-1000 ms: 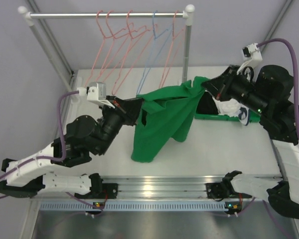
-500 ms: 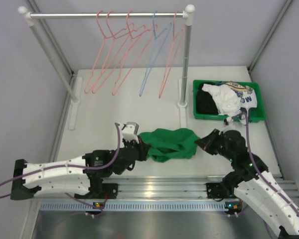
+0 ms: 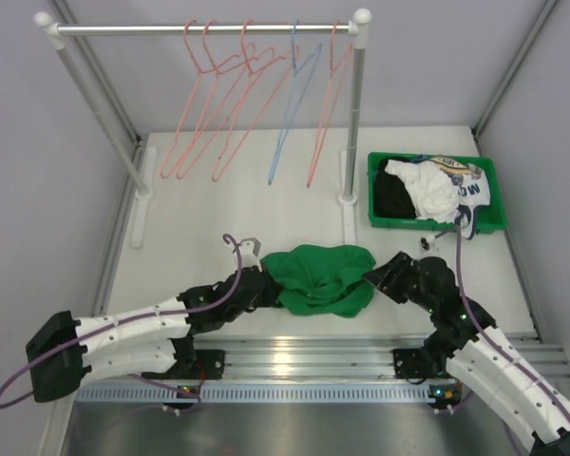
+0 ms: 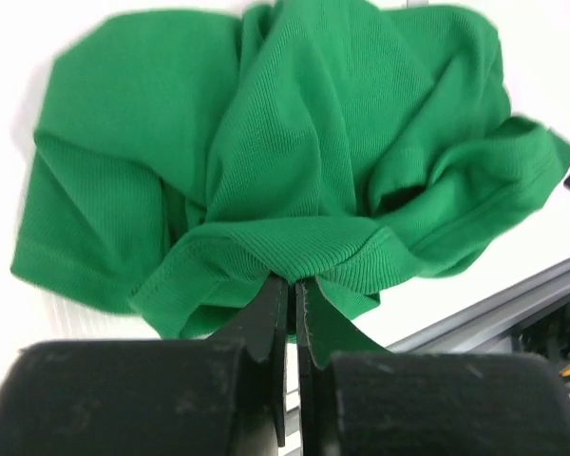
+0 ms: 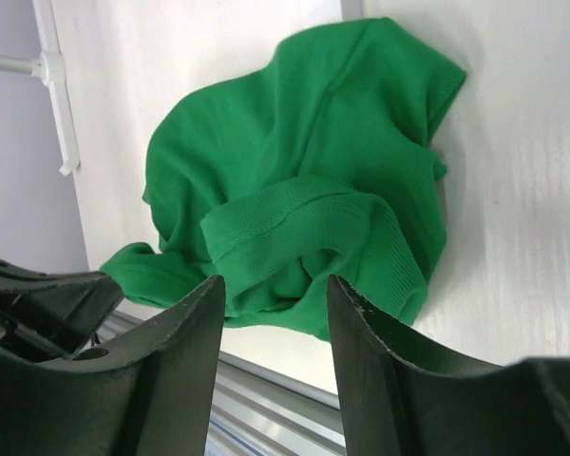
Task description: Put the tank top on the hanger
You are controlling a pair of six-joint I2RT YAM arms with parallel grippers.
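Tank top (image 3: 320,277) — ribbed green knit, crumpled — pinched at its hem by left pincer (image 4: 292,284); right pincer (image 5: 272,287) gapes.

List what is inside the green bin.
A crumpled white printed garment lies partly over a black garment, both inside the green bin. The bin's floor and anything beneath the clothes are covered.

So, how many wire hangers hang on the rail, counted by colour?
Salmon-pink hangers: 4
Blue hanger: 1
Total: 5
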